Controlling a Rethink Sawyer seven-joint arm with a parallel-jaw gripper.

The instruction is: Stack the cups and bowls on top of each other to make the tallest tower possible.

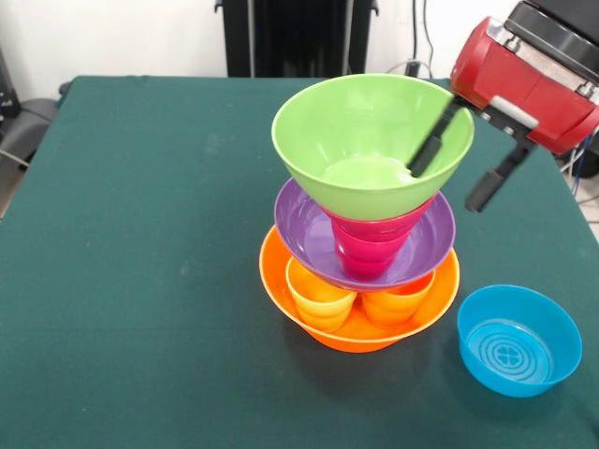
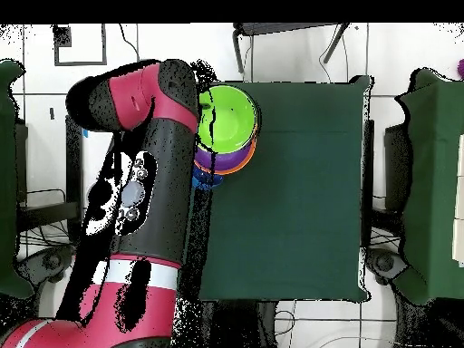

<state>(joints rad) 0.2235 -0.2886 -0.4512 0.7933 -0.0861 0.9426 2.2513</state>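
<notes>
Tower [image 1: 360, 224] stood mid-table [image 1: 140, 234] on my screen: orange bowl [image 1: 356, 329] lowest, purple bowl [image 1: 304, 234], red cups [image 1: 370, 245], lime green bowl [image 1: 356, 140] topmost. Light blue bowl [image 1: 519, 339] sat apart. I saw the gripper [image 1: 459, 173] spread open, straddling the green rim, gripping nothing.

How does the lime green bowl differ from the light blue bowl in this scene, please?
The lime green bowl is larger and sits level atop the tower; the light blue bowl is smaller and rests level on the table, apart from it. The claw straddles the green rim; nothing touches the blue bowl. Both are glossy, open-side up.
</notes>
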